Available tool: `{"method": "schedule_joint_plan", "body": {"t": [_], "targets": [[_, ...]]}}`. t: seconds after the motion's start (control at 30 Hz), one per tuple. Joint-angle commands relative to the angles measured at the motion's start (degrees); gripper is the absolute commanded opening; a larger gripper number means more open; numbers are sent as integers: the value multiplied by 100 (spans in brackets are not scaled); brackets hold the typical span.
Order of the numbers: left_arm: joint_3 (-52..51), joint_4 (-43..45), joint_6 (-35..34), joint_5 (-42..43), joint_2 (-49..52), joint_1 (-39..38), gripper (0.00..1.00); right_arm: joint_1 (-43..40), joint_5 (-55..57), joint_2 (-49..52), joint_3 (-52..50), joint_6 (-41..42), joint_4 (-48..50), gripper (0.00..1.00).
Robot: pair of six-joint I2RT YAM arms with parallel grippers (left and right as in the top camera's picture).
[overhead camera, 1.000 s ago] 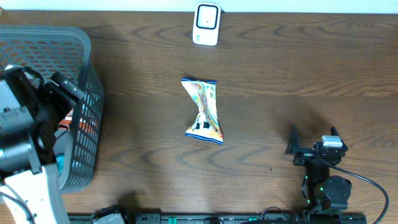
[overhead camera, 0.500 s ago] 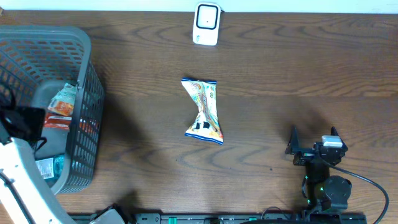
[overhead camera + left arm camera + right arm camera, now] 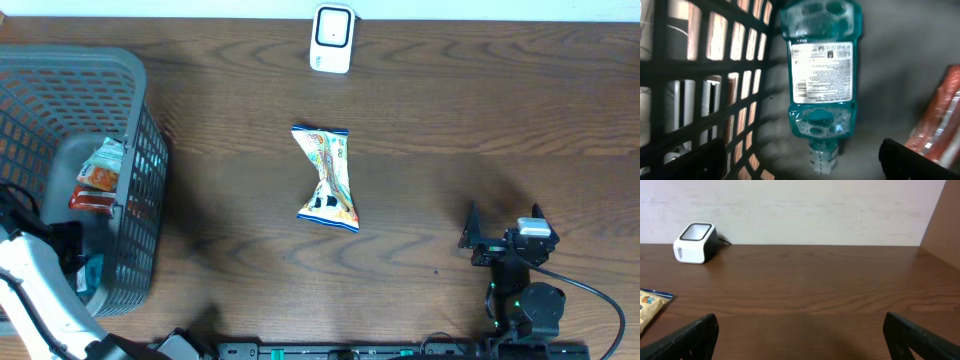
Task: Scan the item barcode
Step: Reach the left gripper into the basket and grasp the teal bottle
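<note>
Inside the grey lattice basket [image 3: 142, 200] lies a teal plastic bottle [image 3: 821, 75].

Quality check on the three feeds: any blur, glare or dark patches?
Overhead: sharp and evenly lit, soft shadow beside the basket. Left wrist: dim inside the basket, mesh close-up and blurred, teal bottle label soft, its print unreadable. Right wrist: clear and bright, scanner crisp, no glare.

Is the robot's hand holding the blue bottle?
No, the blue bottle lies on the basket floor, and the left hand hangs open above it, not touching it.
</note>
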Motion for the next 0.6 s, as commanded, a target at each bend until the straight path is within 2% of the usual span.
{"method": "schedule_joint_plan", "body": {"t": [0.0, 0.37, 0.57], "targets": [[-428, 168, -120, -157, -2, 74, 98, 48, -13, -33, 2, -44, -35, 99], [-1239, 1191, -118, -157, 0, 74, 98, 48, -13, -33, 2, -44, -35, 99], [-1440, 1394, -116, -162, 63, 74, 98, 48, -13, -33, 2, -44, -35, 99]]}}
